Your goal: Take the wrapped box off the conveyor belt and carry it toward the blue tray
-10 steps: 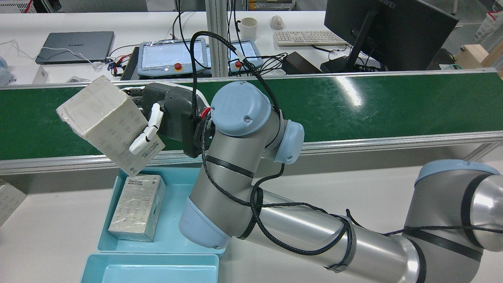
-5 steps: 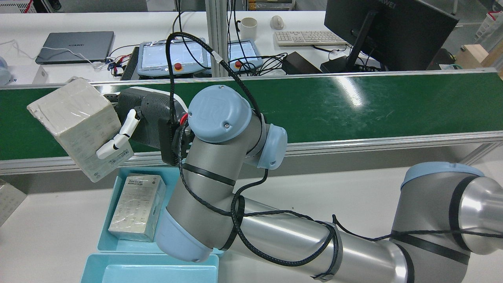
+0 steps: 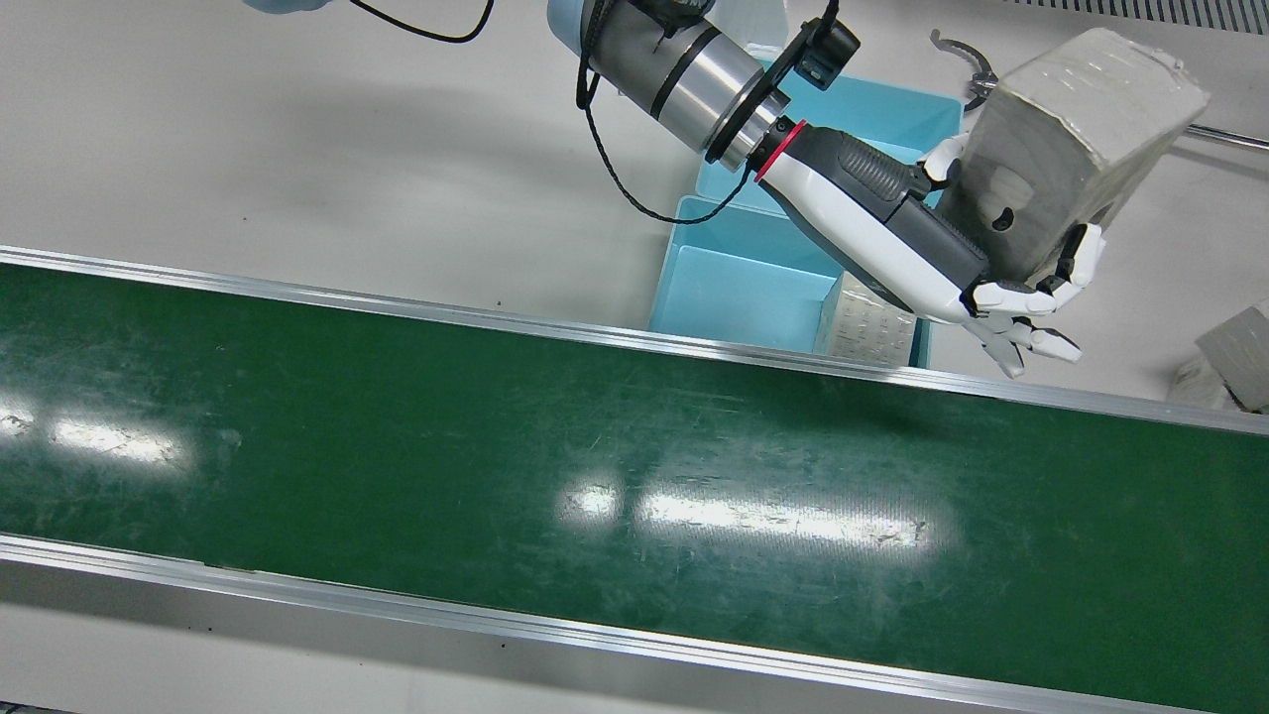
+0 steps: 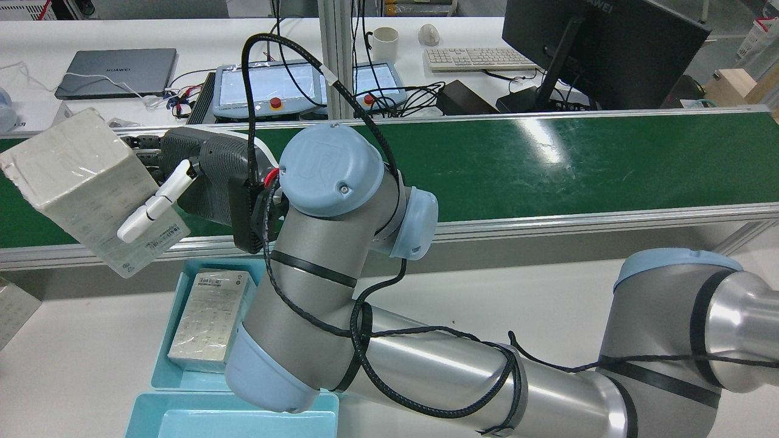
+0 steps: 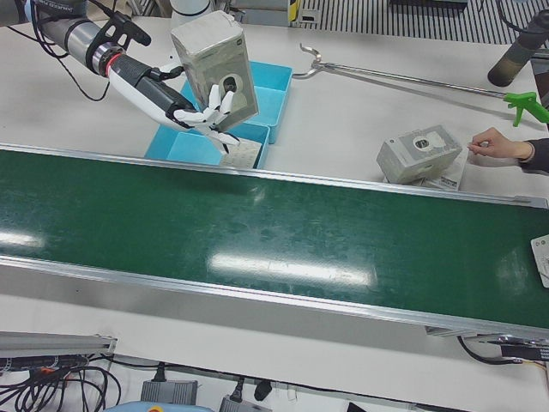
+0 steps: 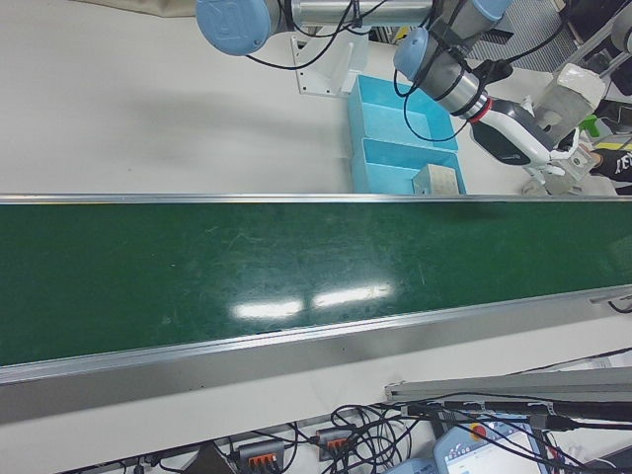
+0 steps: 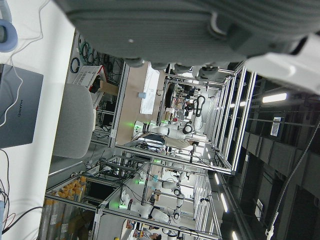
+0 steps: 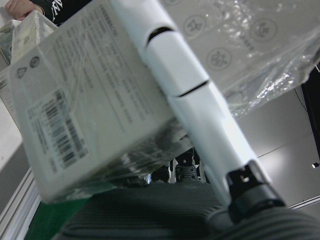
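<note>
Box gripped, overshooting the tray

My right robot hand (image 3: 932,248) clamps the tilted box (image 3: 1076,139) high, just past the tray's (image 3: 744,288) left side.

The blue tray (image 4: 268,277) sits beside the conveyor belt (image 4: 548,164); a box (image 4: 210,319) lies in it, another wrapped box (image 5: 419,154) rests further along the table (image 5: 343,120).

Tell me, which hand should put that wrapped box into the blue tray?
The right hand. It already grips the wrapped box in the air, just beside the blue tray. The left hand shows only in its own camera, with no box or tray in sight there.
</note>
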You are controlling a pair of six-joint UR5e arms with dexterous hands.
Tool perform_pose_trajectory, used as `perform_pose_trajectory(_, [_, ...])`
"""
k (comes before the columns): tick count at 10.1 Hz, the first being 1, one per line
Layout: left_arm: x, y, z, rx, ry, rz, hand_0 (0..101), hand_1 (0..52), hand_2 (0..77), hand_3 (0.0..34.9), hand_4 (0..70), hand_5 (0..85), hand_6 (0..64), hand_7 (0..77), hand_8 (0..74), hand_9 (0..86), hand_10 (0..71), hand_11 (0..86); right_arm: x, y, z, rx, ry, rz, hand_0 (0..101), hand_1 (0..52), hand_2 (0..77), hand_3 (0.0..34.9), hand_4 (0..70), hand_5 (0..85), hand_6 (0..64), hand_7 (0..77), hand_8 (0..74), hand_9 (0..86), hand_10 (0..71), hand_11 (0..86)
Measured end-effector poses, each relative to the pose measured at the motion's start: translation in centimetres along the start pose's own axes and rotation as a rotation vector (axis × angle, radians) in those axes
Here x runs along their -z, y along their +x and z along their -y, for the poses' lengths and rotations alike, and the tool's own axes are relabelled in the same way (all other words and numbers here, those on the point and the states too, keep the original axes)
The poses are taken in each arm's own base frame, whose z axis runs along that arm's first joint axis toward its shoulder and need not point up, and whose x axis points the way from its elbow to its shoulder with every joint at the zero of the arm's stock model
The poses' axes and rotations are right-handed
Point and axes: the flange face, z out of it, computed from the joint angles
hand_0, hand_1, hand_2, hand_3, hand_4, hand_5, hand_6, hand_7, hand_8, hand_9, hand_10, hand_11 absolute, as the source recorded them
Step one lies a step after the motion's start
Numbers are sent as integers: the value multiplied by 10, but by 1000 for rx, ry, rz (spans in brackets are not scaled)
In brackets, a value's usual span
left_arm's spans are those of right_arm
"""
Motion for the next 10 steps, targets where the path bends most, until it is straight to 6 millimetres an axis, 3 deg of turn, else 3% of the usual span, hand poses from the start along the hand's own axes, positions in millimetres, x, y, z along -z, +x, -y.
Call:
perform_pose_trajectory(1, [0, 0, 0, 0, 0, 0, 0, 0, 11, 0, 0, 11, 5, 5, 5, 5, 0, 5, 2, 1, -6, 1, -14, -1, 582, 207, 60, 5, 229, 453, 175, 333, 38, 71, 0, 11])
perform_pose_trajectory(2, [0, 0, 0, 0, 0, 0, 0, 0, 11, 0, 0, 11, 5, 5, 5, 5, 5, 5, 3, 1, -11, 1, -26, -2, 582, 207, 60, 5, 229, 453, 175, 333, 38, 71, 0, 11])
perform_pose_trajectory(3, [0, 0, 0, 0, 0, 0, 0, 0, 11, 0, 0, 11, 5, 5, 5, 5, 5, 5, 4, 1, -15, 2, -35, -2, 570, 109, 22, 39, 202, 360, 147, 251, 22, 54, 0, 5])
perform_pose_trajectory(4, [0, 0, 0, 0, 0, 0, 0, 0, 11, 0, 0, 11, 5, 5, 5, 5, 5, 5, 5, 1, -17, 2, -41, -2, 547, 142, 16, 35, 180, 295, 131, 207, 16, 38, 0, 5])
perform_pose_trajectory(6, [0, 0, 0, 0, 0, 0, 0, 0, 5, 0, 0, 11, 5, 5, 5, 5, 5, 5, 5, 0, -19, 3, -54, -2, 547, 142, 16, 30, 180, 295, 131, 218, 16, 54, 0, 5])
perform_pose_trajectory(8, [0, 0, 0, 0, 0, 0, 0, 0, 5, 0, 0, 11, 5, 5, 5, 5, 5, 5, 19, -10, -5, 3, -54, 32, 543, 142, 16, 74, 104, 300, 98, 196, 5, 49, 0, 5])
perform_pose_trajectory(9, [0, 0, 0, 0, 0, 0, 0, 0, 5, 0, 0, 11, 5, 5, 5, 5, 5, 5, 41, -22, 17, 5, -49, 106, 543, 142, 16, 74, 104, 300, 98, 196, 5, 49, 0, 5])
perform_pose_trajectory(10, [0, 0, 0, 0, 0, 0, 0, 0, 5, 0, 0, 11, 5, 5, 5, 5, 5, 5, 75, -38, 43, 14, -44, 214, 543, 185, 16, 35, 120, 300, 93, 175, 5, 27, 0, 5])
